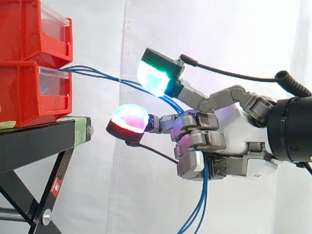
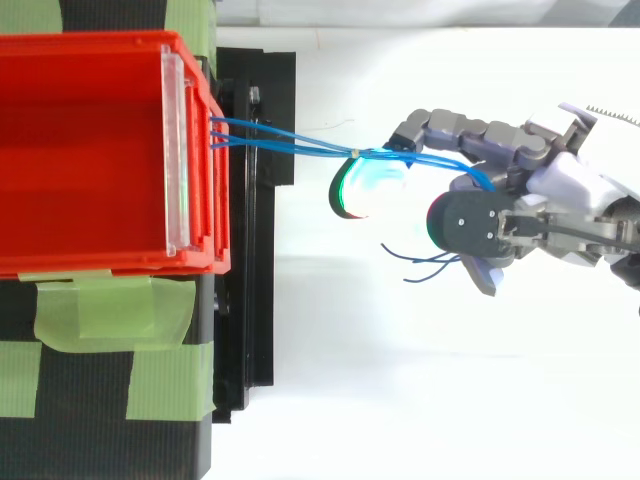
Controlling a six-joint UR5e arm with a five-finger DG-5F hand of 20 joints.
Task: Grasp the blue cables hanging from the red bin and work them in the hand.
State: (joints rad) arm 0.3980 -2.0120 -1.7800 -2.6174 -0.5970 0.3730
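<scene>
Lab rig: white curtain [image 1: 229, 39] backdrop, red bins [image 1: 24, 92] on black stand [image 1: 29, 144].

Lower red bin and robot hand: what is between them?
The blue cables stretch through open air from the lower red bin to the robot hand; the side view shows it.

Thin blue cables [image 1: 204, 195] stretch from the lower red plastic bin [image 1: 29, 92]. Beyond the curled fingers of the hand [image 1: 234, 124], they dangle.
</scene>
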